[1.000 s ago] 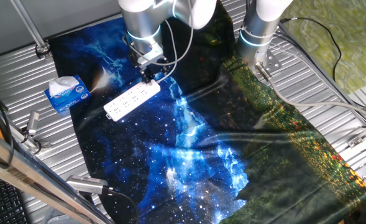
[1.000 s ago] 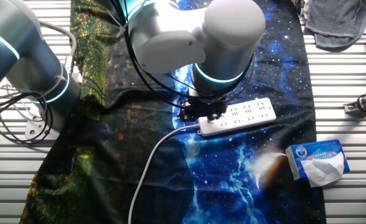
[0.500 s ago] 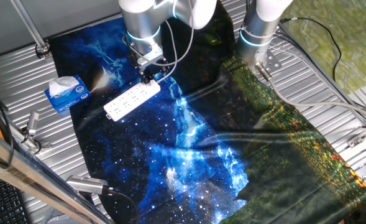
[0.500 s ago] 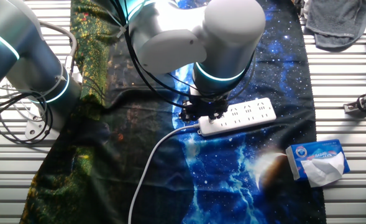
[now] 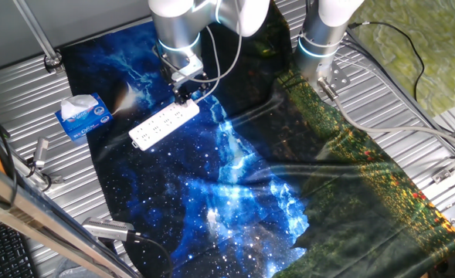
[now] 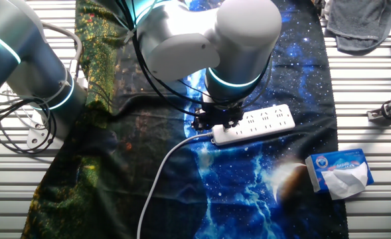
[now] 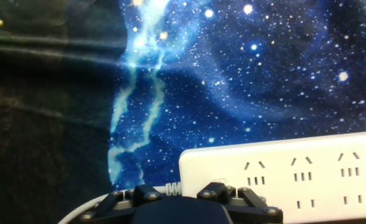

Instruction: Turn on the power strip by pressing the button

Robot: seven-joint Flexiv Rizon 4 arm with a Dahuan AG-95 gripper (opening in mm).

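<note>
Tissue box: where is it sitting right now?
In one fixed view the tissue box sits at the left edge of the starry cloth, left of the power strip and apart from it.

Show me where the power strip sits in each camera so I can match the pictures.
One fixed view: power strip left of centre, claw at its upper right end.
Other fixed view: strip right of centre, claw at its left end.
Hand view: strip along the bottom right.
Shared landmark: starry blue cloth.
</note>
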